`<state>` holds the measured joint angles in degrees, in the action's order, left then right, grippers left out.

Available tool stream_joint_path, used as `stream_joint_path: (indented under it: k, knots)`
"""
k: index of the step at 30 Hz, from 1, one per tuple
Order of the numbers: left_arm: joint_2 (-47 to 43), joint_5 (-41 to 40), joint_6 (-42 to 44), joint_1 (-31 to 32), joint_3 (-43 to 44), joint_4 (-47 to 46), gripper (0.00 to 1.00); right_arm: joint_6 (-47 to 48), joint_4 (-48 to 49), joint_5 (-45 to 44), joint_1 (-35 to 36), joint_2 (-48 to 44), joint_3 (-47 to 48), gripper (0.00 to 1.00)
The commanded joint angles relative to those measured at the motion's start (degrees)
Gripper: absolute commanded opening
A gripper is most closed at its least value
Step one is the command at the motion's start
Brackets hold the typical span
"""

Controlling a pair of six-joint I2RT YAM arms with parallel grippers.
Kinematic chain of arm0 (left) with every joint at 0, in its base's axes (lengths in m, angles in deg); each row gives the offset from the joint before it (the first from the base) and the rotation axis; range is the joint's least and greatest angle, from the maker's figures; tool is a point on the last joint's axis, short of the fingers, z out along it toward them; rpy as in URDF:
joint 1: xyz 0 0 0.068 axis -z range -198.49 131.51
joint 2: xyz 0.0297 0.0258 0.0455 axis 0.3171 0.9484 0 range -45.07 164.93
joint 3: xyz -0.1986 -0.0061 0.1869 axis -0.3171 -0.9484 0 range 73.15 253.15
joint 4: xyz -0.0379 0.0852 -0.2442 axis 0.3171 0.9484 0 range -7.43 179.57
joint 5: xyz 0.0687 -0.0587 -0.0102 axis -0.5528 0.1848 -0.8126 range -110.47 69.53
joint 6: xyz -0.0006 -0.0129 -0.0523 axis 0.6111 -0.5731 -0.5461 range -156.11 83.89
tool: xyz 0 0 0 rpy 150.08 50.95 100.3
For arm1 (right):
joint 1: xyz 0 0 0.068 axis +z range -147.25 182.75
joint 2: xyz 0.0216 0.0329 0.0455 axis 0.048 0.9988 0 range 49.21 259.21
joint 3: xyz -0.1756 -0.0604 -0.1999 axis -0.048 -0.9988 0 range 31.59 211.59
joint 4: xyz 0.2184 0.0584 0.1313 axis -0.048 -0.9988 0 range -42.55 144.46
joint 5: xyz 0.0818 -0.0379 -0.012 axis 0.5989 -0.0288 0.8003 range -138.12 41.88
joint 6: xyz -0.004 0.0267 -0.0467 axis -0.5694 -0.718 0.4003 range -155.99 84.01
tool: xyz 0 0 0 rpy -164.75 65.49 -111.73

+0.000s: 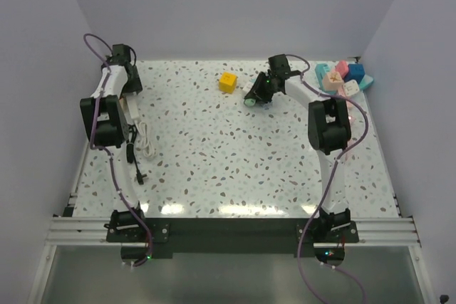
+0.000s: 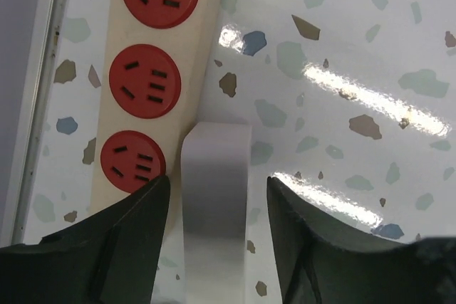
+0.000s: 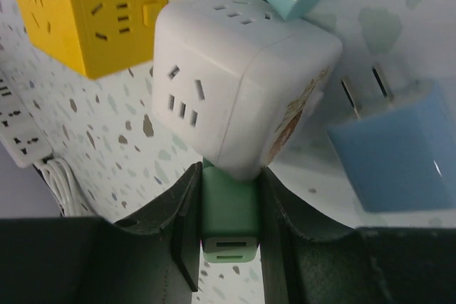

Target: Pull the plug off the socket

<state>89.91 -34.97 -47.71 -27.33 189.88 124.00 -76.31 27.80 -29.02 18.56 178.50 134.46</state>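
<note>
1. White speckled table [image 1: 235, 154].
2. Yellow socket cube [image 1: 227, 82], far centre.
3. Pink, teal and blue cubes [image 1: 343, 78], clustered at far right.
4. Cream power strip [image 2: 142, 83] and coiled white cable [image 1: 146, 142], left edge.

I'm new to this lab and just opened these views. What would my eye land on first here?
The right end effector clamped on a green plug seated in a white cube socket, toward the far side of the table. Next, the left end effector, open astride a white block beside a cream power strip with red outlets, along the table's left edge.
</note>
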Motion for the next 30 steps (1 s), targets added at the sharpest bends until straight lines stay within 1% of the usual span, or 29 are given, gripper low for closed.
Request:
stream_joint_path:
  k: [1,2,3,4,6,7,8,9,10,11,12,13,14,15,16,17,18,20,23,24,25,27,29,30]
  knots:
    - [-6.19,0.70,-1.15,-0.48,-1.40,-1.35,0.63,-6.17,3.10,-0.37,0.18,3.76,6.89,0.00]
    - [-7.70,1.23,-1.41,-0.39,-4.37,-2.83,0.67,-6.96,3.62,-0.37,0.10,6.03,8.38,0.01]
    - [-9.28,2.97,-1.76,-0.47,-6.14,-3.63,0.70,-7.32,3.37,-0.46,0.18,7.45,12.05,0.02]
    - [-12.43,4.64,-1.85,-0.48,-9.47,-5.12,0.75,-7.93,2.93,-0.63,0.10,9.73,13.92,0.04]
    - [-17.00,6.22,-2.64,-0.48,-12.56,-6.27,0.78,-8.37,2.66,-0.64,0.09,11.85,18.30,0.08]
    - [-18.59,7.20,-2.64,-0.48,-14.06,-6.88,0.84,-8.64,2.75,-0.64,0.09,12.64,19.46,0.12]
    - [-20.09,8.69,-3.17,-0.48,-16.94,-7.58,0.86,-9.16,2.92,-0.55,0.09,14.04,20.34,0.28]
    - [-23.06,9.75,-3.87,-0.48,-18.36,-7.94,0.87,-9.43,3.79,-0.29,0.09,14.58,21.83,0.35]
    - [-24.48,11.06,-4.05,-0.39,-19.86,-8.38,0.92,-9.60,4.06,0.76,0.18,15.19,22.37,0.43]
    - [-25.98,13.51,-5.27,-0.47,-22.83,-8.82,0.93,-9.95,4.15,1.29,0.10,15.55,22.90,0.60]
    - [-29.21,14.41,-5.63,-0.48,-24.60,-9.52,0.94,-10.05,4.24,1.82,0.09,14.94,22.81,0.65]
    - [-30.90,17.02,-6.07,-0.39,-26.53,-10.48,0.96,-10.05,4.68,1.74,0.18,13.98,21.77,0.69]
    - [-32.66,20.44,-6.59,-0.30,-30.38,-12.06,0.97,-9.70,5.20,1.56,0.18,12.57,20.28,0.76]
    - [-35.89,22.13,-7.29,-0.04,-32.33,-13.03,0.99,-9.35,5.91,1.48,0.01,8.82,16.78,0.86]
    - [-37.23,23.45,-7.48,0.40,-35.57,-13.91,1.00,-8.21,5.91,0.87,-0.17,6.87,15.10,0.92]
    - [-38.46,25.12,-7.83,0.84,-37.00,-13.92,1.00,-7.50,5.56,0.69,-0.26,4.50,13.43,0.97]
    - [-40.91,26.18,-8.26,1.28,-38.49,-14.36,1.00,-6.63,4.43,0.42,-0.52,0.39,10.63,0.98]
    - [-43.21,28.73,-8.44,3.03,-42.70,-15.50,1.00,-2.94,1.10,-1.50,-1.13,-4.38,8.50,0.98]
    - [-47.51,31.19,-9.84,5.41,-47.72,-17.17,1.00,3.56,-10.05,-9.40,-2.10,-10.89,8.22,0.98]
    - [-49.35,32.16,-10.29,5.94,-48.86,-17.69,1.00,4.97,-15.91,-14.82,-2.36,-12.21,8.83,0.98]
    - [-50.24,32.78,-10.72,6.90,-50.01,-18.74,1.00,6.29,-18.15,-17.48,-2.80,-14.49,8.58,0.98]
    - [-52.70,34.10,-11.96,7.96,-52.91,-19.80,1.00,8.84,-21.41,-24.76,-4.73,-16.70,5.44,0.98]
    - [-54.63,35.15,-12.83,8.40,-55.20,-20.77,1.00,9.55,-21.95,-26.64,-8.94,-18.55,1.66,0.98]
    - [-55.08,35.42,-13.10,10.05,-55.64,-20.86,1.00,9.21,-22.04,-26.74,-10.87,-18.73,0.85,0.97]
